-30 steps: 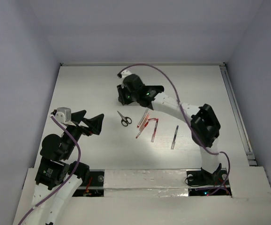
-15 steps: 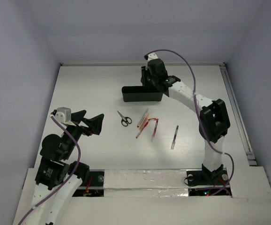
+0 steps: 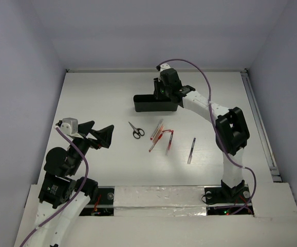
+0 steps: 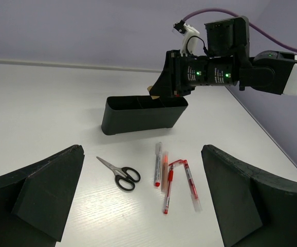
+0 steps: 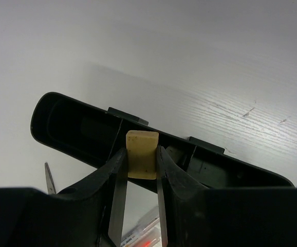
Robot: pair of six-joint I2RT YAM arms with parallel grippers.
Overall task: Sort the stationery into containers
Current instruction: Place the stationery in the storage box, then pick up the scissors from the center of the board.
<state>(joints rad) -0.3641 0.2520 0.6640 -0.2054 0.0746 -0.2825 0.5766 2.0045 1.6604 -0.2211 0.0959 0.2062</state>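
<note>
My right gripper (image 5: 141, 151) is shut on the small beige eraser (image 5: 141, 154) and holds it just above the long black tray (image 5: 66, 119), close to one of its inner dividers. From above, that gripper (image 3: 164, 93) hangs over the middle of the tray (image 3: 147, 106). Black-handled scissors (image 3: 136, 130) lie on the table in front of the tray. To their right lie several red-and-clear pens (image 3: 157, 128), with one pen (image 3: 191, 150) off on its own. My left gripper (image 3: 102, 129) is open and empty, facing the scissors (image 4: 120, 175) and pens (image 4: 168, 188) from a distance.
The white table has a raised rail (image 3: 259, 123) along its right edge and grey walls all round. A purple cable (image 3: 200, 82) loops above the right arm. The tray (image 4: 143, 114) has inner compartments; the middle one holds something pale that I cannot make out.
Over the last second my right gripper has carried the eraser from the tray's left part to its middle and has barely shifted since. The left arm has stayed still.
</note>
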